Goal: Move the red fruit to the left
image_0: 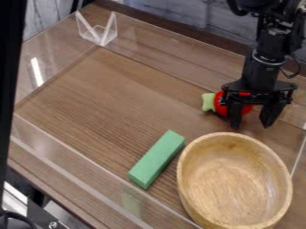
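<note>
The red fruit (220, 101) is small and round with a light green leafy top facing left. It lies on the wooden table at the right, just behind the wooden bowl (235, 181). My gripper (256, 107) points straight down with its jaws spread open. Its left finger (235, 111) stands against the fruit's right side and hides part of it. The right finger (278, 110) stands clear of it. I cannot tell whether the fruit is between the jaws or just left of them.
A flat green rectangular block (158, 158) lies left of the bowl. A clear plastic stand (97, 29) is at the back left. Clear low walls (48, 54) edge the table. The wood left of the fruit is bare.
</note>
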`<state>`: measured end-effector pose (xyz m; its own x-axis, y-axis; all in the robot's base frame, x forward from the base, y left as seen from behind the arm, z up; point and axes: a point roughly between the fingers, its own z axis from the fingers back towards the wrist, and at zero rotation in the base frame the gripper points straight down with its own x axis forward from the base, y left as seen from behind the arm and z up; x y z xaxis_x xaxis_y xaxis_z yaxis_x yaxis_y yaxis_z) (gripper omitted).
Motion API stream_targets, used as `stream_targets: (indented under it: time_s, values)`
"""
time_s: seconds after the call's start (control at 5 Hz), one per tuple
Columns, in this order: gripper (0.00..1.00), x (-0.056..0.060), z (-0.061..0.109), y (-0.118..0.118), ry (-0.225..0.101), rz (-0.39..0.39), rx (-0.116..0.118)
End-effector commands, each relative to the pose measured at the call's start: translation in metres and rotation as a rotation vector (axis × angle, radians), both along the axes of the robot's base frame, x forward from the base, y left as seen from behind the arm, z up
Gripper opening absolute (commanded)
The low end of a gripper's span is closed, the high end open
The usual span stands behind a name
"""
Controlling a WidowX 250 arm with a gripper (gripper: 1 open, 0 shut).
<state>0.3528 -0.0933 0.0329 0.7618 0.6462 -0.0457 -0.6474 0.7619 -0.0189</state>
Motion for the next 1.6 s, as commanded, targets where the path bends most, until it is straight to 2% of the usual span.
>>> stream_targets:
  time_s: [0.0, 0.4, 0.6, 0.8, 1.0, 1.4]
  values:
    - [0.0, 0.009, 0.025, 0.005, -0.074, 0.061, -0.007]
    - [0.0, 0.009, 0.02, 0.04, -0.077, 0.156, -0.006]
    - [0.0, 0.009, 0.023, 0.059, -0.08, 0.199, -0.014]
    - [0.0, 0.011, 0.034, 0.062, -0.084, 0.205, -0.029]
    - [0.0, 0.013, 0.036, 0.062, -0.085, 0.218, -0.028]
    - [0.0, 0.02, 0.042, 0.085, -0.09, 0.208, -0.039]
